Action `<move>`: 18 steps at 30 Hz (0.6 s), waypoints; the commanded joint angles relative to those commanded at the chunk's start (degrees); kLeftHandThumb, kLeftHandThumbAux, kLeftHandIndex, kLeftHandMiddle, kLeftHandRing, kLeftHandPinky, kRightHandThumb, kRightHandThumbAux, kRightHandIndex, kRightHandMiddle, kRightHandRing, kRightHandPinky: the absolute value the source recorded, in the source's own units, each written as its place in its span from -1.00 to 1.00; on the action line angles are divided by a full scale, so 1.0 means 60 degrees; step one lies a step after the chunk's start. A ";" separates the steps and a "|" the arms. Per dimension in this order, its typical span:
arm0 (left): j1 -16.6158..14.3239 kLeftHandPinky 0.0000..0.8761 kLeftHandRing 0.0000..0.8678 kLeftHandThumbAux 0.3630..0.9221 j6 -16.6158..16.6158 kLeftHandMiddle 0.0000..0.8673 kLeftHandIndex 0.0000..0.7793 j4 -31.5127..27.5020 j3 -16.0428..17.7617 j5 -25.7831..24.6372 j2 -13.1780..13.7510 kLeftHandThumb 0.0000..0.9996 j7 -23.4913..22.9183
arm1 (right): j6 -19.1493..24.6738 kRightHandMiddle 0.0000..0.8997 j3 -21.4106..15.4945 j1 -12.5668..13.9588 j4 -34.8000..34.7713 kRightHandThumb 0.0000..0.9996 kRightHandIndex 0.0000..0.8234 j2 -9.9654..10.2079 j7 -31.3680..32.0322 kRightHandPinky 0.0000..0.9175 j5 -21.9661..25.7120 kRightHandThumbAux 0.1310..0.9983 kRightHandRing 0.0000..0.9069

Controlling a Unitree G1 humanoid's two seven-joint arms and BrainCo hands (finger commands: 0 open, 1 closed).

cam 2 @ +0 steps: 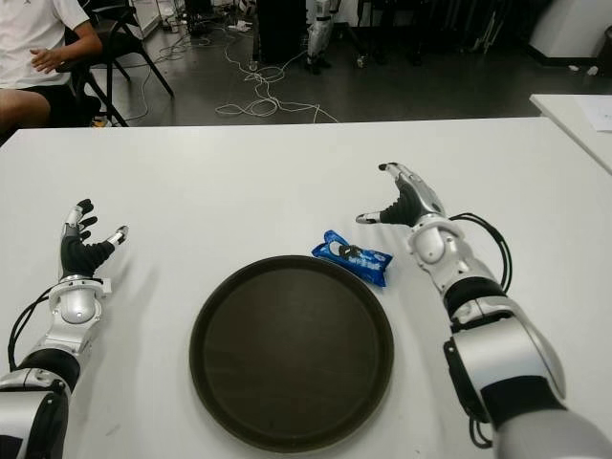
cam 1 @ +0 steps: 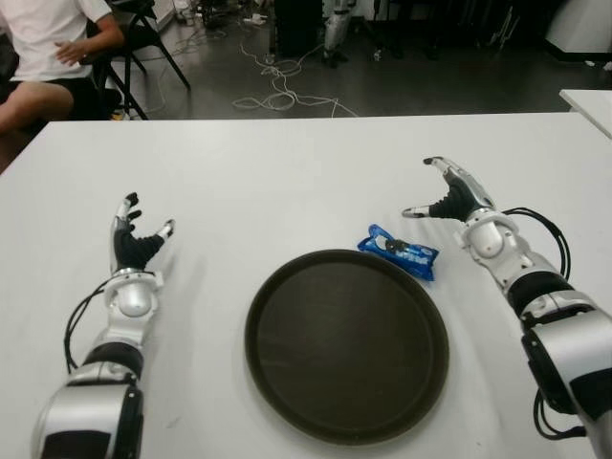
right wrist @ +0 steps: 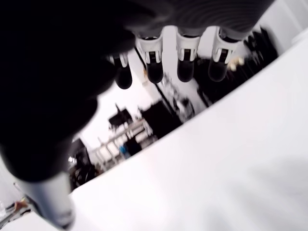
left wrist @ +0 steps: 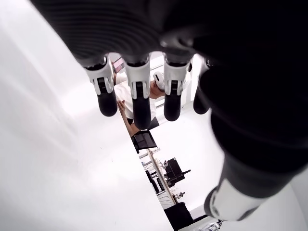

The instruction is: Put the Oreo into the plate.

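Note:
A blue Oreo packet [cam 1: 399, 251] lies on the white table just beyond the upper right rim of the round dark plate [cam 1: 346, 342]. My right hand [cam 1: 442, 194] is to the right of the packet and a little farther back, apart from it, with fingers spread and nothing in them. My left hand [cam 1: 139, 234] is well to the left of the plate, fingers spread and empty. The plate holds nothing.
The white table [cam 1: 287, 182] stretches to a far edge. A seated person [cam 1: 48, 57] is at the back left beyond the table. Cables lie on the floor [cam 1: 277, 91] behind. Another white table corner [cam 1: 593, 105] shows at the far right.

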 joint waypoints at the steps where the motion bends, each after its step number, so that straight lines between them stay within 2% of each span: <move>1: 0.0000 -0.76 -0.72 0.52 -0.0005 -0.69 -0.78 0.0002 -0.0008 0.0010 0.0001 -1.00 0.0018 | 0.0014 -0.95 0.0007 0.0012 -0.0053 -1.00 -0.97 -0.0018 0.0086 -1.00 0.0008 0.44 -1.00; 8: 0.0023 -0.77 -0.74 0.55 -0.0067 -0.72 -0.79 -0.0030 0.0014 -0.0058 -0.0020 -0.99 -0.0071 | 0.0349 -0.97 0.0226 -0.0045 -0.0416 -1.00 -0.98 -0.0276 0.0922 -1.00 -0.0174 0.51 -1.00; 18: -0.0012 -0.76 -0.74 0.51 0.0011 -0.71 -0.80 0.0036 0.0063 -0.0124 -0.0043 -0.99 -0.0106 | 0.0800 -1.00 0.0714 -0.0007 -0.1490 -1.00 -1.00 -0.0835 0.2349 -1.00 -0.0509 0.37 -1.00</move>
